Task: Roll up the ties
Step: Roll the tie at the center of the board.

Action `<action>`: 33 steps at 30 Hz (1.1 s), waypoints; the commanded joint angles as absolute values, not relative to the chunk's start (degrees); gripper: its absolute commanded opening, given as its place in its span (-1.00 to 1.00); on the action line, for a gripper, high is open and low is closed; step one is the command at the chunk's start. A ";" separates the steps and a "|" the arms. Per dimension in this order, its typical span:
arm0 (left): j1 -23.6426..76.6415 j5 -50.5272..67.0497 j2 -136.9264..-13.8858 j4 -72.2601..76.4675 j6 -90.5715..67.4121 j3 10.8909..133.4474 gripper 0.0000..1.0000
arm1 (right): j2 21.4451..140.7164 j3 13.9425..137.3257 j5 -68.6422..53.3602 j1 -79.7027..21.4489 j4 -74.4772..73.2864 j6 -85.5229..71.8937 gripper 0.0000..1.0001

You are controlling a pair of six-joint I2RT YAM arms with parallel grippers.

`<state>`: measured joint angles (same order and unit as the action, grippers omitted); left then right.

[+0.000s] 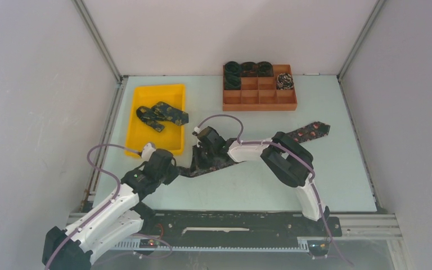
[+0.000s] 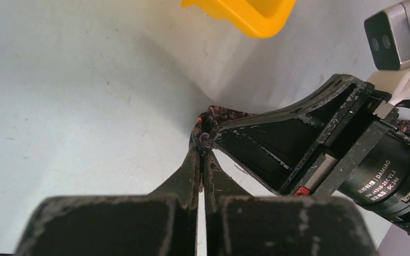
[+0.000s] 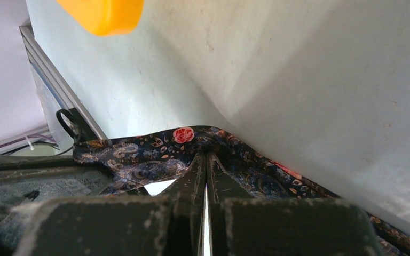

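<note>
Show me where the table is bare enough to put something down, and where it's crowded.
Bare table lies between the yellow tray and the wooden box, and again right of the right arm, nearer than the tie. Crowded: the middle, where the left pincer and right pincer both pinch that tie.

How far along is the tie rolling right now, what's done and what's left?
Done: five rolled ties sit in the orange divided box. In hand: the left gripper and right gripper are both shut on one tie lifted off the table at the left gripper. Left: rolling that tie, plus the unrolled ties in the yellow tray.
</note>
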<state>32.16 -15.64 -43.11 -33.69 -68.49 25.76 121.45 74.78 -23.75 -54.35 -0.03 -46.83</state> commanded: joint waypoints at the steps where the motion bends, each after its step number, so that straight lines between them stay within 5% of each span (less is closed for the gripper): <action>1: 31.90 -15.17 -43.86 -33.21 -67.51 28.45 -1.00 | 122.68 78.14 -24.99 -54.94 3.15 -47.98 -1.00; 33: 32.32 -9.99 -54.08 -26.52 -65.48 30.50 -1.00 | 108.17 72.28 -25.45 -48.36 -4.63 -43.32 -1.00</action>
<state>32.12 -11.14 -53.08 -28.91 -66.89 28.56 113.75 74.26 -25.52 -50.37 -4.12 -45.10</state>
